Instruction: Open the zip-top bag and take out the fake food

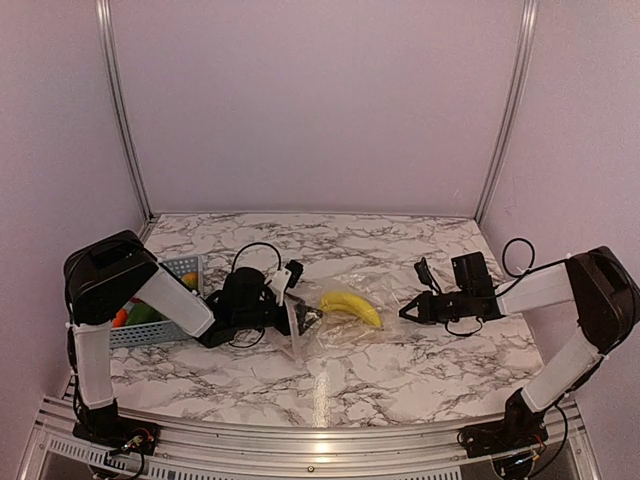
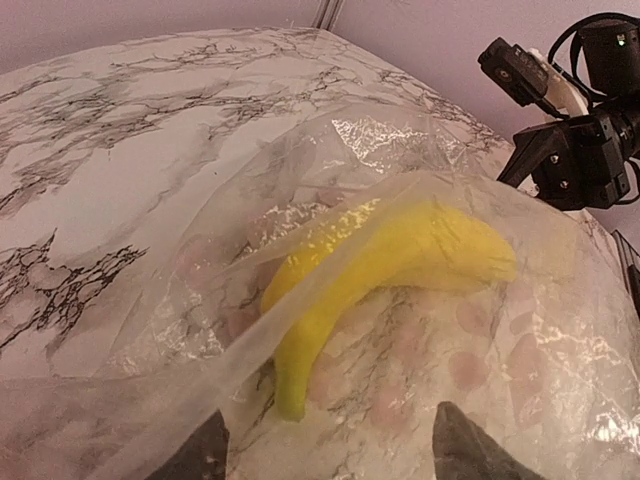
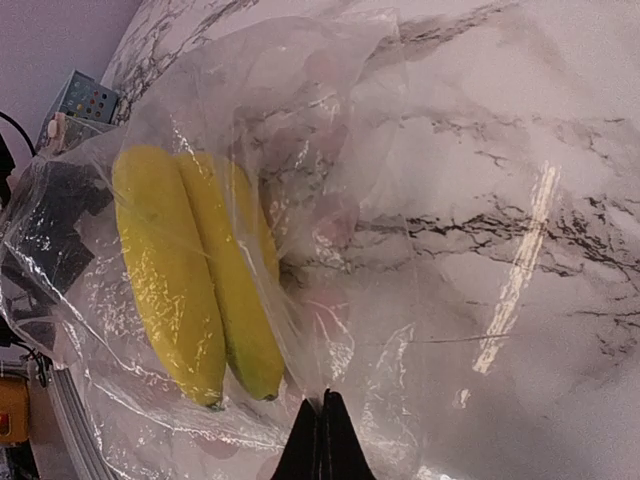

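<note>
Right fingers (image 3: pixel 308 450) are pressed tight together, pinching a fold of the zip-top bag (image 3: pixel 300 120) at its near edge. Left fingers (image 2: pixel 465 450) are spread wide at the opposite end of the bag, with the clear film draped in front of them; can't tell if they actually touch it. The bag's all crinkly and shiny, lying mid-surface (image 3: pixel 540 120) between the two arms. The yellow banana (image 3: pixel 170 270) is inside it, lying flat. Off to the left, the light blue basket (image 1: pixel 140 335) sits beside the left arm, well apart from the bag.
</note>
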{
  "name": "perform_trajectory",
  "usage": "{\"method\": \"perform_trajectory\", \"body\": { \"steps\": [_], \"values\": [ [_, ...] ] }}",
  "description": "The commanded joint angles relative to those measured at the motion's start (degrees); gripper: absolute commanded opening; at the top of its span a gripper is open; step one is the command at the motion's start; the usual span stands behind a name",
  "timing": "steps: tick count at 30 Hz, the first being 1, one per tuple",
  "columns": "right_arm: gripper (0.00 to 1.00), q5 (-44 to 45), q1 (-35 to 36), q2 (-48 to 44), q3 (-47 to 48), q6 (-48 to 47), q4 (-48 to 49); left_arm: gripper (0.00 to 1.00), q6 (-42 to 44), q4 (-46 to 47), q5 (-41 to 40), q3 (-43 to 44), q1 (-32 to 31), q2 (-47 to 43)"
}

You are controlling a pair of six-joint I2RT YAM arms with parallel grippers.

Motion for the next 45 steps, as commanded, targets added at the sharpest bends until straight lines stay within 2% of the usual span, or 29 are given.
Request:
{"method": "perform_trajectory", "body": {
  "steps": [1, 7, 12, 16, 20, 23, 28, 33, 36, 41, 45],
  "values": [
    [0.0, 0.5, 0.0, 1.5, 2.2, -1.1, -1.9, 0.73, 5.0, 3.0, -1.2, 3.4, -0.7, 3.6],
    [0.0, 0.7, 0.1, 2.3, 2.9, -1.5, -2.6, 0.79, 6.4, 0.8, -2.7, 7.1, -1.2, 7.6],
    [0.0, 0.9, 0.0, 2.6, 3.3, -1.5, -2.7, 0.76, 8.2, -0.9, -3.2, 9.8, -1.6, 10.5],
    [0.0, 0.8, 0.0, 2.6, 3.4, -1.2, -2.5, 0.65, 9.2, -2.7, -3.4, 11.7, -1.6, 12.3],
    [0.0, 1.3, -0.1, 2.5, 2.9, -1.0, -2.0, 0.43, 8.5, -2.8, -2.9, 11.4, -1.6, 11.7],
    [0.0, 1.7, -0.4, 2.1, 2.1, -0.2, -1.0, 0.28, 7.4, -3.2, -3.7, 9.6, -1.5, 9.0],
    [0.0, 3.8, -0.8, 0.8, 0.8, 1.7, 0.8, 0.08, 6.2, -8.7, -6.2, 7.0, -1.3, 2.1],
    [0.0, 5.8, -1.2, -0.3, -0.1, 3.3, 2.3, 0.0, 5.2, -13.6, -7.3, 3.4, -0.9, -5.5],
    [0.0, 6.6, -1.7, -1.0, -0.9, 4.4, 3.3, 0.0, 4.6, -17.5, -8.4, 2.3, -0.9, -9.8],
    [0.0, 8.2, -2.7, -3.0, -1.6, 6.5, 4.8, 0.0, 3.5, -32.3, -14.9, 4.0, -0.8, -15.2],
    [0.0, 10.2, -3.8, -4.8, -2.1, 7.9, 5.3, 0.0, 2.2, -40.0, -18.3, 3.2, -0.7, -20.5]
  ]
}}
